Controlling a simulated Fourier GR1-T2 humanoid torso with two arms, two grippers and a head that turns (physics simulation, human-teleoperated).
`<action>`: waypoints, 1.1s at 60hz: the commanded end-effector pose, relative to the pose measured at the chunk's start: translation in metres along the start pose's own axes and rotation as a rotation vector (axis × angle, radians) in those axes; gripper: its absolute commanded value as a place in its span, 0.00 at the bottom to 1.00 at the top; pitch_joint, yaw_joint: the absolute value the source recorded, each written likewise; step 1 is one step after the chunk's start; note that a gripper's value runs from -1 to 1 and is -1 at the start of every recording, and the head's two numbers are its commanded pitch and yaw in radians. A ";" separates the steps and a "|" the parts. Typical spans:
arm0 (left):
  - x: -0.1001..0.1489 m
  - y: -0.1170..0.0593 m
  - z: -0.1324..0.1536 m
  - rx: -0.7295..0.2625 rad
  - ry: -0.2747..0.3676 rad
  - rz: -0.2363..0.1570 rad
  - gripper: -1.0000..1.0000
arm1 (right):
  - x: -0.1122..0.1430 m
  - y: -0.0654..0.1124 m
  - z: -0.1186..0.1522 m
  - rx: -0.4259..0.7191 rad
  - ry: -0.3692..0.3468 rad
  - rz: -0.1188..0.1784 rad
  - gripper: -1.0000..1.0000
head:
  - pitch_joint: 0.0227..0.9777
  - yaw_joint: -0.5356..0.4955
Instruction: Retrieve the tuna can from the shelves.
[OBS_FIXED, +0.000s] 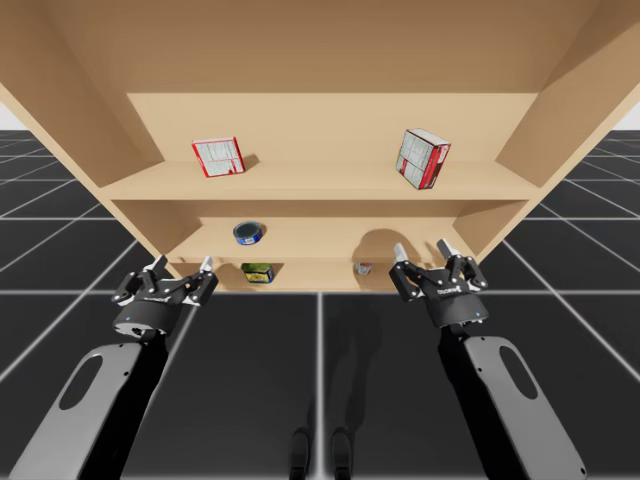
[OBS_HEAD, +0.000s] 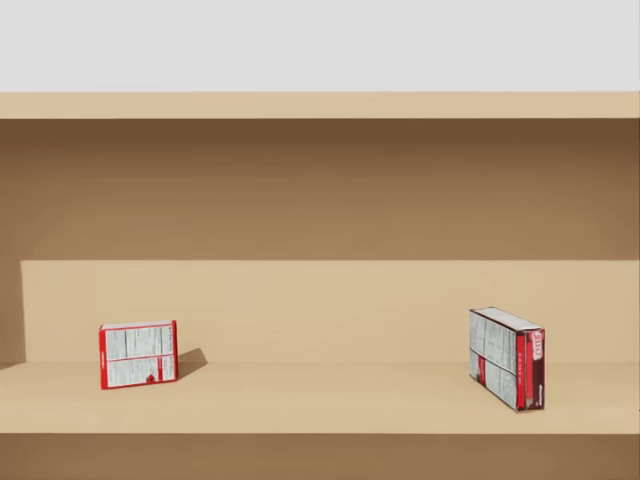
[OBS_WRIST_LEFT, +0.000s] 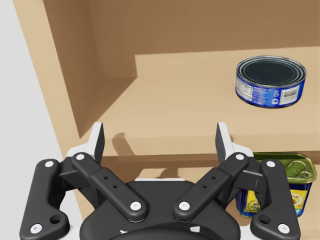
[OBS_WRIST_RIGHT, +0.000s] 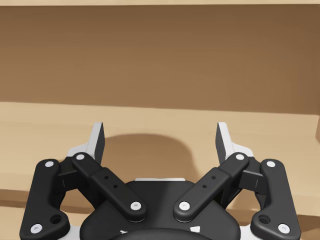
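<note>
The blue tuna can (OBS_WRIST_LEFT: 270, 81) sat upright on the middle shelf (OBS_FIXED: 320, 236), ahead of my left gripper (OBS_WRIST_LEFT: 160, 135) and off to one side, well apart from it; that claw's fingers stood spread wide, touching nothing; a green-topped tin (OBS_WRIST_LEFT: 278, 181) sat on the shelf below the can; my right gripper (OBS_WRIST_RIGHT: 160, 136) faced the middle shelf, fingers likewise apart; a small red-and-white box (OBS_HEAD: 138, 354) and a taller red-and-white box (OBS_HEAD: 507, 357) stood on the upper shelf.

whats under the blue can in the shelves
The blue can rests on a shelf board. One shelf down stands a green-topped can, partly covered by my left gripper; its base can be seen.
</note>
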 end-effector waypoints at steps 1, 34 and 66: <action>0.000 0.001 0.000 0.002 -0.003 -0.003 0.00 | -0.001 0.000 0.001 -0.048 -0.016 0.001 0.00 | 0.06 0.52; -0.001 0.003 -0.002 -0.012 0.001 0.005 0.00 | 0.001 -0.003 -0.002 -0.025 0.019 -0.004 0.00 | 0.35 0.60; 0.008 0.001 0.004 -0.056 -0.013 0.071 0.00 | -0.001 -0.005 -0.004 -0.041 0.039 -0.005 0.00 | 0.56 0.83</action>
